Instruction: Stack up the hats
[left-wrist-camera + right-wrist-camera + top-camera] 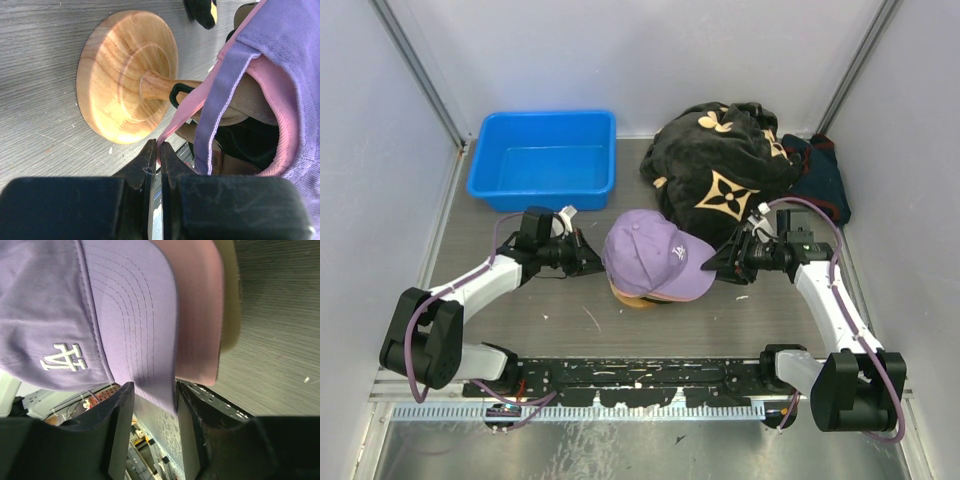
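The hats sit stacked on a wooden stand point(125, 75) in the middle of the table, the lavender hat point(645, 255) on top. Under its brim point(135, 315) the pink brim point(197, 315) and the tan brim point(229, 300) stick out. Dark green fabric point(240, 142) shows inside the stack. My left gripper point(160, 148) is at the back of the stack, shut on the pink hat's strap point(182, 117); the lavender strap point(215, 100) hangs free beside it. My right gripper point(152, 390) is open at the front, its fingers either side of the lavender brim's edge.
A blue bin point(545, 155) stands at the back left. A black cloth with tan flower marks point(720, 170) is heaped at the back right, with a dark blue and red item point(823, 175) beside it. Grey walls close in both sides.
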`<state>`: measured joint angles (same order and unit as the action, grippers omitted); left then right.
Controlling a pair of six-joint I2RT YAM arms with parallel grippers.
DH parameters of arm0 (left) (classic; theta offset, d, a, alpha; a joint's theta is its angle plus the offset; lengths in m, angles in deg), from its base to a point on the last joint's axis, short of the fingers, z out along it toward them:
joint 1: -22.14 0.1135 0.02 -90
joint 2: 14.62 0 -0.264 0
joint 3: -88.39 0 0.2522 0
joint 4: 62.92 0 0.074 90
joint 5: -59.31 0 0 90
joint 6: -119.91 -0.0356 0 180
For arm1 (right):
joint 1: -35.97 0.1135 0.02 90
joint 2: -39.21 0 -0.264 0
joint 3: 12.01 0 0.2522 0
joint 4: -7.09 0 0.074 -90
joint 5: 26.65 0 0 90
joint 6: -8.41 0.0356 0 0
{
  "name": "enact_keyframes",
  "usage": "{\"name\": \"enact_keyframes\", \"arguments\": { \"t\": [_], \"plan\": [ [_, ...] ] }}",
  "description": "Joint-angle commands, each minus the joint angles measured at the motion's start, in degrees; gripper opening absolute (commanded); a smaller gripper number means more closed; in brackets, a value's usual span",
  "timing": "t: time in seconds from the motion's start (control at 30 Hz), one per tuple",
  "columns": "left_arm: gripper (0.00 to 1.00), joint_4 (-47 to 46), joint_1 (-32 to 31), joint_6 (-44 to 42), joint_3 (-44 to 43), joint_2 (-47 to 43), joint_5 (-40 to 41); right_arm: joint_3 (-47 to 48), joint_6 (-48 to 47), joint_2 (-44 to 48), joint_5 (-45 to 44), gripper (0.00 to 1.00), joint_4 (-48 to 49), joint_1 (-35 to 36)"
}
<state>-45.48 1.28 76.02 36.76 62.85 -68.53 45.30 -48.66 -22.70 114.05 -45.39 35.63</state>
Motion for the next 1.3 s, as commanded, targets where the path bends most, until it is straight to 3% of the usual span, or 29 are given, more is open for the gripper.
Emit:
{"name": "enact_keyframes", "arguments": {
  "t": [0.0, 0.1, 0.23, 0.43, 0.6, 0.77, 1.0, 1.27],
  "plan": [
    [0.11, 0.36, -0.39, -0.71, -1.2, 0.79, 1.0, 1.16, -4.63, 0.77, -3.35, 0.46, -4.02, -1.29],
    [0.11, 0.36, -0.45, -0.75, -1.22, 0.98, 0.93, 1.04, -5.45, 1.35, -5.27, 0.43, -5.1, -1.5],
    [0.11, 0.45, -0.69, -0.82, -1.33, 1.24, 0.84, -0.34, -6.06, 1.2, -6.53, 0.22, -4.72, -1.64],
    [0.11, 1.18, -0.76, -1.28, -1.77, 1.3, 0.85, -0.04, -6.24, 1.49, -7.95, 0.26, -5.08, -2.18],
    [0.11, 1.16, -0.81, -1.37, -1.6, 1.57, 0.96, 6.39, -9.38, 1.99, -13.79, 0.28, -11.04, -2.3],
    [0.1, 1.39, -0.83, -1.37, -1.89, 1.52, 0.94, 11.82, -7.52, 3.49, -13.42, 0.28, -11.55, -2.26],
    [0.08, 1.72, -0.85, -1.46, -1.37, 1.41, 1.26, 7.78, 0.75, 4.48, -6.55, 0.22, -2.76, -0.56],
    [0.04, 1.25, -0.85, -1.13, -0.54, 1.62, 1.77, 3.48, 8.39, 3.57, -9.28, 0.19, 6.53, 6.79]
  ]
}}
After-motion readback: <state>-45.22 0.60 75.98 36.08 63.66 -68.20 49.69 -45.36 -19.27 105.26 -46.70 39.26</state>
